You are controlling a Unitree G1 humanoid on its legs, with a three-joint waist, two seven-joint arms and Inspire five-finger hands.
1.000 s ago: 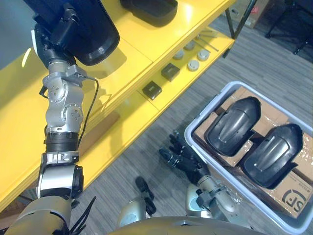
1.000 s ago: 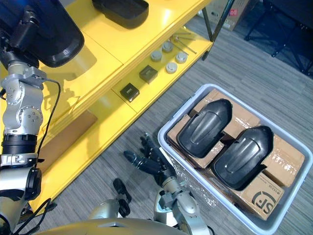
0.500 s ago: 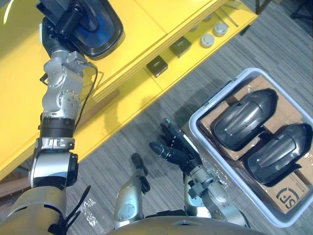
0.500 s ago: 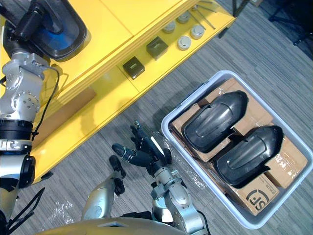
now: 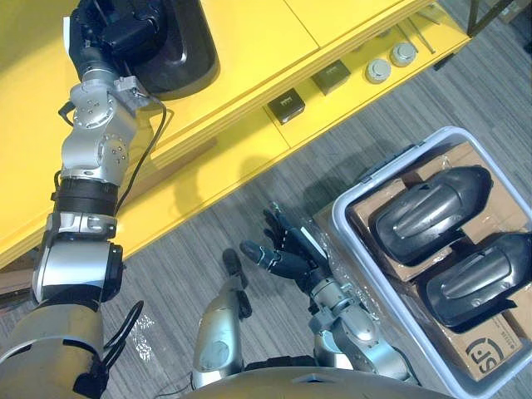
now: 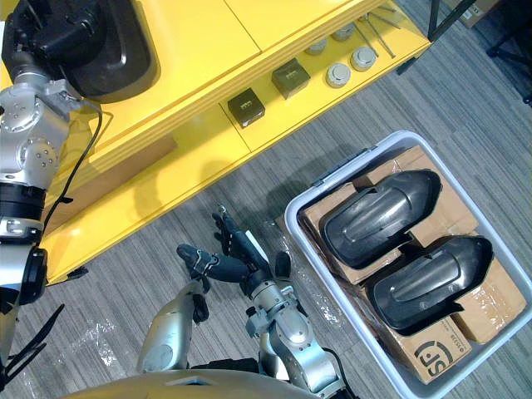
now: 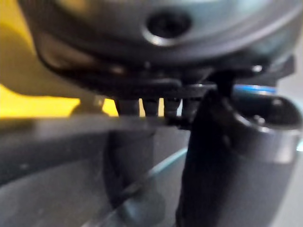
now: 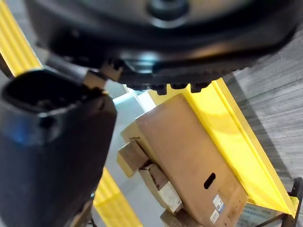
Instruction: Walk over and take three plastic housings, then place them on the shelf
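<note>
Up at the far left, the left hand (image 5: 112, 33) lies against a black plastic housing (image 5: 187, 54) that rests on the top board of the yellow shelf (image 5: 249, 33). The housing is cut off by the frame's upper edge. The hand is dark against dark plastic, and its wrist view is a close blur of fingers, thumb and grey surface. I cannot tell whether the fingers grip the housing or just lie on it.

The right hand (image 5: 287, 258) hangs low over the grey floor (image 5: 208, 224), just beside the pale bin (image 5: 424, 143). Its fingers are spread and relaxed and it holds nothing.

Two more housings lie side by side in the bin, one nearer the shelf (image 5: 428, 212) and one nearer the robot (image 5: 482, 278). They rest on cardboard boxes (image 5: 490, 353) that they largely cover. The bin's outer corner runs off the frame.

On the lower shelf board sit two small dark boxes (image 5: 286, 108) (image 5: 332, 76) and four round grey discs (image 5: 378, 70) (image 5: 404, 54), too small to identify.
</note>
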